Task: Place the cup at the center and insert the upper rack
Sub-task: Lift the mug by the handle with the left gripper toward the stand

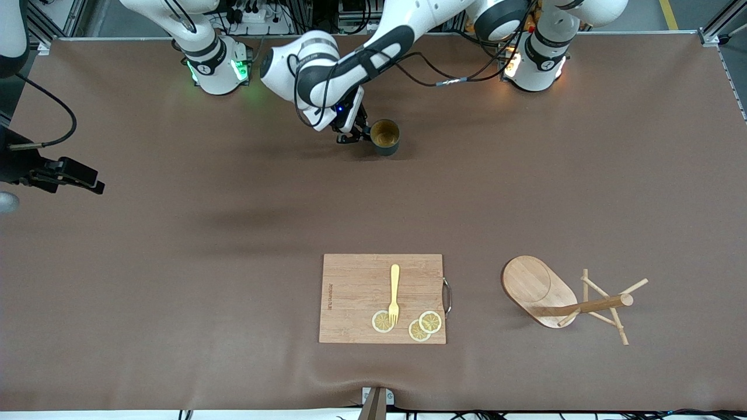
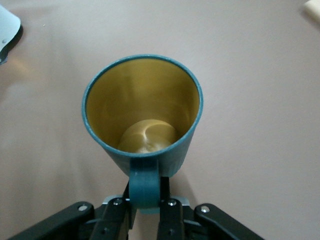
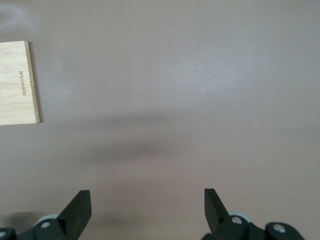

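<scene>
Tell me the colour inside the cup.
Mustard yellow inside the cup, clearest in the left wrist view.

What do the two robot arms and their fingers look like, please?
Both arms have glossy white shells with dark grey joint bands and black cables. The left gripper and right gripper have matte black fingers with silver screws. One base ring glows green, the other orange.

Lighting even, overhead, fairly bright; no harsh glare on brown surface (image 1: 175,291). Soft blurry shadow band on surface under right tool (image 3: 147,210), another faint one beside cup (image 2: 145,115). Cup's yellow inside catches soft sheen. Left tool (image 2: 145,207) fingers slightly soft up close. Front view sharp, edges barely bent.
</scene>
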Controlling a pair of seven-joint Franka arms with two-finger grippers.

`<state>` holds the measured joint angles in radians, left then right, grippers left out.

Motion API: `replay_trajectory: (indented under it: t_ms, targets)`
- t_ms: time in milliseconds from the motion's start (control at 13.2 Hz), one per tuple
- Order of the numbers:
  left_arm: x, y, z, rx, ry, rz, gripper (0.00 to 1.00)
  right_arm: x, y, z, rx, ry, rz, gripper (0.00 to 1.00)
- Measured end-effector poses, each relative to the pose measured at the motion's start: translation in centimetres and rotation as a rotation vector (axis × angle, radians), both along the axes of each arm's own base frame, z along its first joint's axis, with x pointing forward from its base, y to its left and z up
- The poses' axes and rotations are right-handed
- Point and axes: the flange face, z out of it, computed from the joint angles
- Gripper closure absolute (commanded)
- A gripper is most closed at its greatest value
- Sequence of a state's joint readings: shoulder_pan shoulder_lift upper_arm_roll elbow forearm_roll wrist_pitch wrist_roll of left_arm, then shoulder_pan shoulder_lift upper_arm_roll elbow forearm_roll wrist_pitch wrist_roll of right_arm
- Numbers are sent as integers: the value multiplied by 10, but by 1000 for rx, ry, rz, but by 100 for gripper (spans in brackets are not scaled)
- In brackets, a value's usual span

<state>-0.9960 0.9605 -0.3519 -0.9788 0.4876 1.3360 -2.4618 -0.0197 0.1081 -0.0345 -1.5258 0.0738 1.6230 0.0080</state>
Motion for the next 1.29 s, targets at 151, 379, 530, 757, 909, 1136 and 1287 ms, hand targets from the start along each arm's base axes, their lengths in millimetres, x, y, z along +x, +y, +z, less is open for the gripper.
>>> replay_trajectory:
  t_ms: [151,379,530,757,909,1136,1287]
  targets:
    - [35,12,56,-71,3,-21,100,0,0,0,0,0,0,0]
    - [82,37,128,-178,5,-89,100,0,0,0,0,0,0,0]
    - [114,60,164,-233,36,-146,100,0,1,0,0,0,1,0]
    - [186,117,205,-364,79,-190,100,0,2,0,0,0,3,0]
    - [241,171,222,-450,115,-209,100,0,2,0,0,0,4,0]
    - [304,253,232,-574,171,-235,100,0,3,0,0,0,5,0]
    - [333,300,235,-649,203,-276,100,0,3,0,0,0,6,0]
